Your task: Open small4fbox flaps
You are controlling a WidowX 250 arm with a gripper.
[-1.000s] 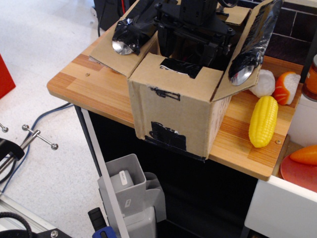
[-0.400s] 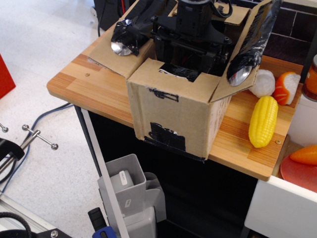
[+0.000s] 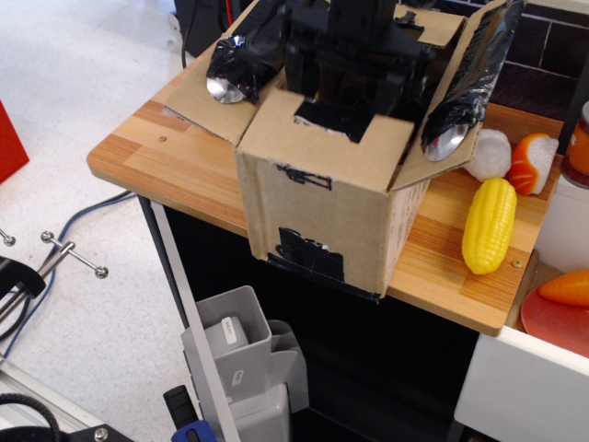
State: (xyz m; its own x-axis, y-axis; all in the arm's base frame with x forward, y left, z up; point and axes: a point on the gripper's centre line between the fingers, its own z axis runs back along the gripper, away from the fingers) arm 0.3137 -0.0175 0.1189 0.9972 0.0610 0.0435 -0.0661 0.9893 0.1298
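The small4fbox [image 3: 322, 216], brown cardboard with black tape patches, stands on the wooden table [image 3: 147, 152] near its front edge. The left flap [image 3: 198, 101] and the right flap [image 3: 479, 64] are folded outward, each with black tape and a silver disc. The far flap [image 3: 440, 26] stands open behind. The near flap [image 3: 322, 147] still lies over the top, with black tape at its far edge. My black gripper [image 3: 345, 97] hangs over the box opening, its tips at the near flap's far edge. The fingers are hidden in the dark mass.
A yellow toy corn [image 3: 488, 224] lies right of the box, with a white toy [image 3: 490, 154] and an orange-white toy [image 3: 534, 163] behind it. A red plate [image 3: 552, 324] holds an orange item at far right. A grey bin [image 3: 241, 354] stands on the floor below.
My gripper has shifted back, away from the near flap's front. That flap's far edge now sits slightly higher. The side flaps and the box have not moved.
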